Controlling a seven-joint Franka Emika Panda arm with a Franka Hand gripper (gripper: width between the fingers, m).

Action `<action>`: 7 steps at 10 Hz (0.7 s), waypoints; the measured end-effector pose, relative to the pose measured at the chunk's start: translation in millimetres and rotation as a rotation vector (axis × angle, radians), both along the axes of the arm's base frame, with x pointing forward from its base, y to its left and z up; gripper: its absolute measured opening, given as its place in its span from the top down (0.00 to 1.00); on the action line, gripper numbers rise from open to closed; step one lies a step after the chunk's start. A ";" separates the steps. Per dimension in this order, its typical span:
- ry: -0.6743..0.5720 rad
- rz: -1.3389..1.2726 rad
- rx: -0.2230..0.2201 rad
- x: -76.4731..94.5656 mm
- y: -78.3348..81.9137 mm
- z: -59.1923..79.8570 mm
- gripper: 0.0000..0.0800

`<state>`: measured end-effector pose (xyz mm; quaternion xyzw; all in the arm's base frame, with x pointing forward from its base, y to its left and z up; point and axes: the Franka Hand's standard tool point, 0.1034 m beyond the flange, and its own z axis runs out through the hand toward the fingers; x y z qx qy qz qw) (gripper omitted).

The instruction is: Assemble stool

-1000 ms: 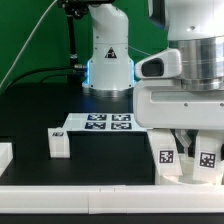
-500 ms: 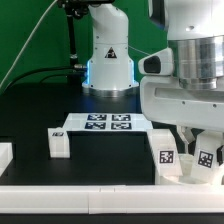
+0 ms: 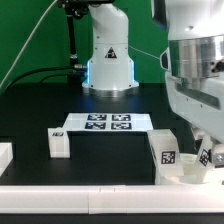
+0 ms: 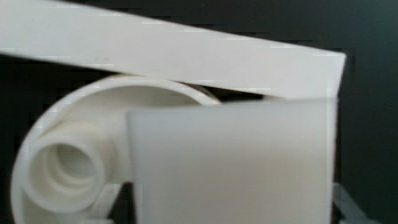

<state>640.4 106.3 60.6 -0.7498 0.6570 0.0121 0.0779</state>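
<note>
The white round seat (image 3: 170, 160) with square tags lies at the exterior view's lower right, against the front rail. In the wrist view its hollow socket (image 4: 71, 160) shows beside a white block leg (image 4: 231, 160) that fills the space between my fingers. My gripper (image 3: 200, 148) is over the seat and shut on this leg (image 3: 206, 157), which stands at the seat; whether it sits in a socket is hidden. The gripper's fingertips (image 4: 222, 205) are mostly covered by the leg. A second leg (image 3: 58, 143) lies on the table at the left.
The marker board (image 3: 108, 122) lies in the middle near the robot base (image 3: 108, 70). A plain white rail (image 3: 90, 190) runs along the front edge and crosses the wrist view (image 4: 178, 55). Another white piece (image 3: 4, 156) sits at the far left edge.
My hand has turned, uncovering more of the seat. The seat, the loose leg and the marker board have stayed in place.
</note>
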 end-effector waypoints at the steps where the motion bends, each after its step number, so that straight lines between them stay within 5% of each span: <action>1: -0.022 -0.122 0.045 0.9 -5.0 0.3 0.58; 3: -0.032 -0.440 0.125 -0.8 -3.6 -0.3 0.58; 7: 0.015 -0.690 0.177 -1.2 -0.7 -0.5 0.58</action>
